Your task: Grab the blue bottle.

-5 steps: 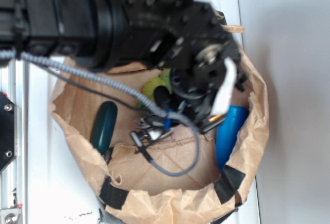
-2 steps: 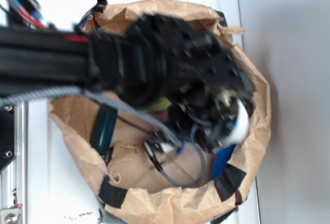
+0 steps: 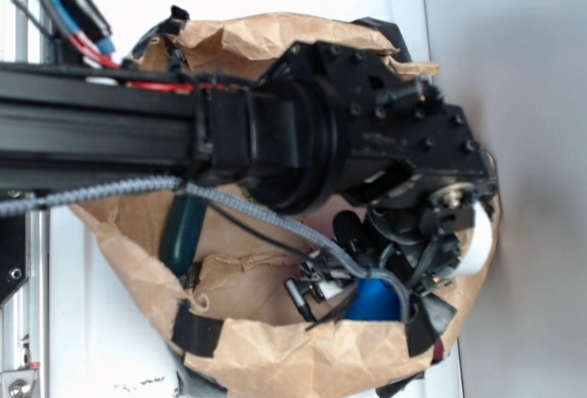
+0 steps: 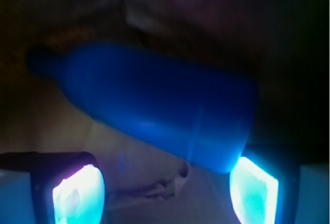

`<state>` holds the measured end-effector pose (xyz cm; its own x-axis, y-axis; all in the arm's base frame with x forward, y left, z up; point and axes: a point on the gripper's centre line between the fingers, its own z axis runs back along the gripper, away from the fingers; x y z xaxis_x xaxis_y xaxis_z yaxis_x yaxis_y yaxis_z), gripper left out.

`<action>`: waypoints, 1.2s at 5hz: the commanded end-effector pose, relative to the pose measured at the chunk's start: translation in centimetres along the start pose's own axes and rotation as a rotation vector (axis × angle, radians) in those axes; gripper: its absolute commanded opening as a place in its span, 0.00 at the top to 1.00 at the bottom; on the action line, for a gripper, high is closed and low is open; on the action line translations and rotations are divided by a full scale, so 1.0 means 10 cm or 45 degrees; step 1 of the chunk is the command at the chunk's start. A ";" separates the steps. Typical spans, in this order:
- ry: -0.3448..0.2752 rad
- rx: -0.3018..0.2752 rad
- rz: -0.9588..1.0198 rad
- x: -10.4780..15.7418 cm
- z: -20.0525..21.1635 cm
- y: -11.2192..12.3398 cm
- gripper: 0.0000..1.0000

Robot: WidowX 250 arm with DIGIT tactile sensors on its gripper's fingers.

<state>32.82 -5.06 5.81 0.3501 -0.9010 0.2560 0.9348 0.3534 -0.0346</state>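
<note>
The blue bottle is lying on its side at the bottom of the paper bag, against the bag's right wall, neck pointing away from the fat end; in the exterior view only a patch of it is showing under the arm. The pincer is hanging just above it, fingers spread apart and nothing between them, one pad nearly touching the bottle's base, probably lining up to straddle the body. A dark green bottle is lying by the left wall. Compared with a second ago, the arm is sitting deeper and further right in the bag, hiding the green toy and most of the bottle.
</note>
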 end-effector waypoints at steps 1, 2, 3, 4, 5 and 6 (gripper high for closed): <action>-0.214 0.140 0.022 0.21 0.42 0.02 0.00; -0.312 0.095 0.249 0.20 0.37 0.04 0.00; -0.292 0.056 0.513 0.21 0.32 0.00 0.00; -0.186 0.112 0.749 0.18 0.23 -0.07 0.00; -0.073 0.230 0.966 0.14 0.15 -0.19 0.00; 0.000 0.289 1.213 0.08 0.00 -0.26 0.00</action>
<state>30.36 -5.01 4.42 0.9696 -0.1795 0.1663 0.1883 0.9814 -0.0386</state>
